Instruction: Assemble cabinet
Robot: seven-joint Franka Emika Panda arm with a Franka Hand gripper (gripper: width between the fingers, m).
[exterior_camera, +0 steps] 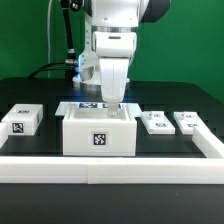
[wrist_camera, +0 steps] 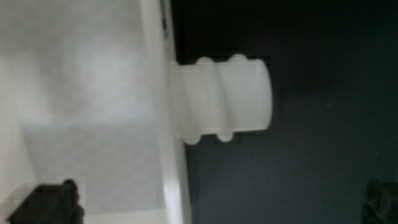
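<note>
White plastic, boxy and open-topped, the cabinet [exterior_camera: 99, 135] stands at the middle of the black table [exterior_camera: 170, 98], a black-and-white tag [exterior_camera: 100, 141] on its front. The claw [exterior_camera: 113, 102] hangs at its open top, fingers [wrist_camera: 54, 205] spread wide, holding nothing; what lies inside is hidden.

Research lab: green backdrop [exterior_camera: 30, 35], black worktable [exterior_camera: 35, 92].

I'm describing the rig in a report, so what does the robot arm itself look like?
The arm is smooth, rounded white casing with a dark section near the top. A black cable runs beside it, and a small blue light glows near the base. The fingers are dark. I can make out no markings.
</note>
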